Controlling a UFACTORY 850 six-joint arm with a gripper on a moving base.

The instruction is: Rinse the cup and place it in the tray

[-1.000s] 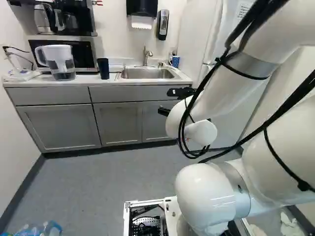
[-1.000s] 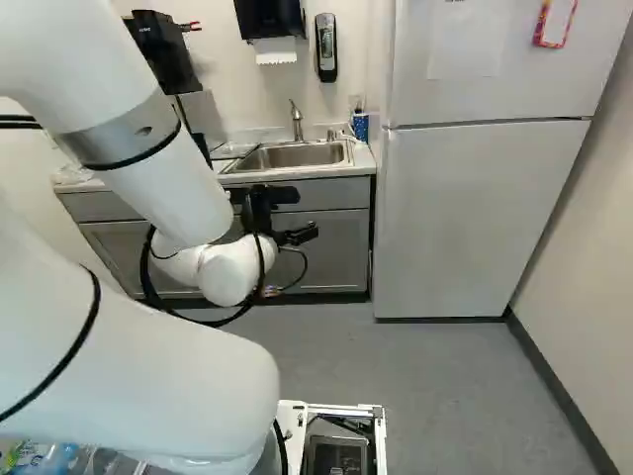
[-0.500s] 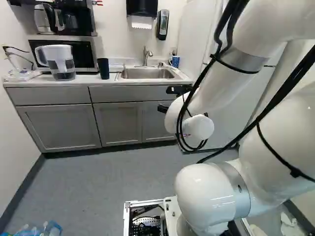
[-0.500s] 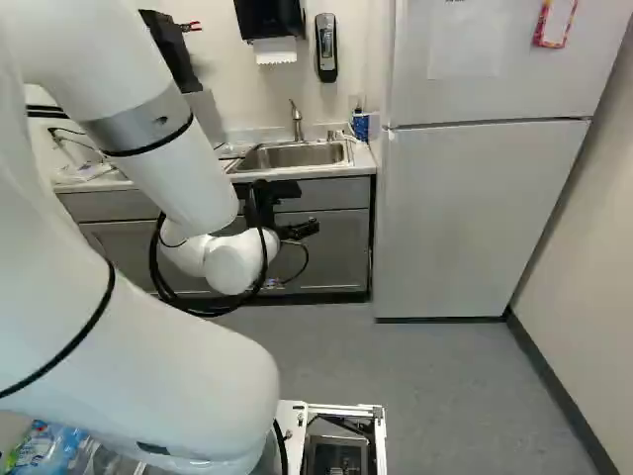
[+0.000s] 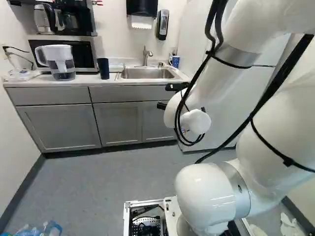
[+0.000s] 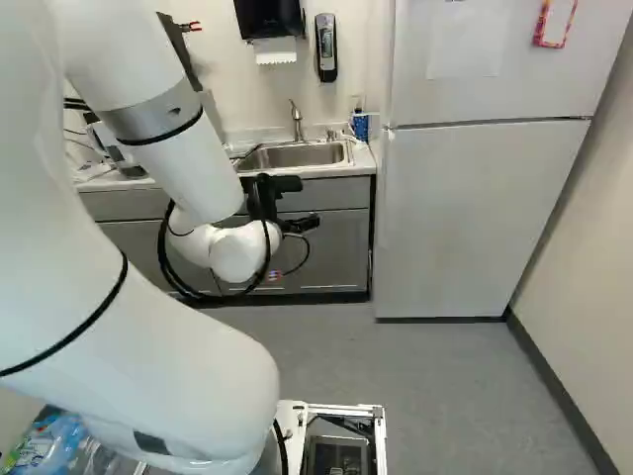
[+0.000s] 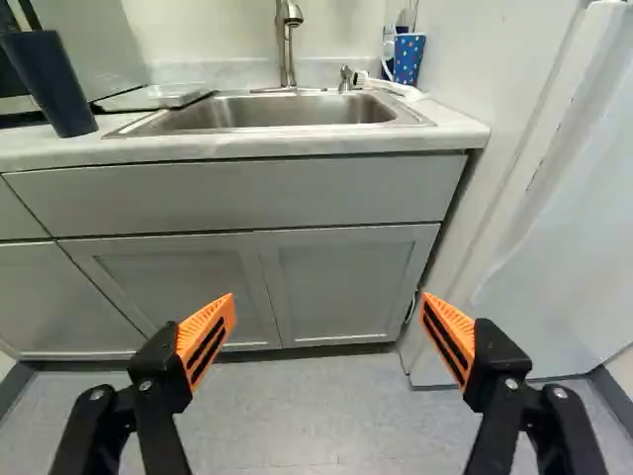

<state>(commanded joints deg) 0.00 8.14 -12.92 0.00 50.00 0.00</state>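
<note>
While upright, cup (image 7: 53, 85) seemingly navy

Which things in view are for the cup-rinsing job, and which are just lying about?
Job:
- dark cup, likely the one meant
- sink
- faucet
- flat pale tray, probably
- gripper

Just there:
- pitcher
- microwave
- dotted cup, presumably
- fridge

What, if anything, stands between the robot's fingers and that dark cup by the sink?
Nothing visible stands between the open fingers and the dark cup, upright on the counter beside the sink. They face the cabinets, though, so would probably need to swing sideways toward it.
</note>
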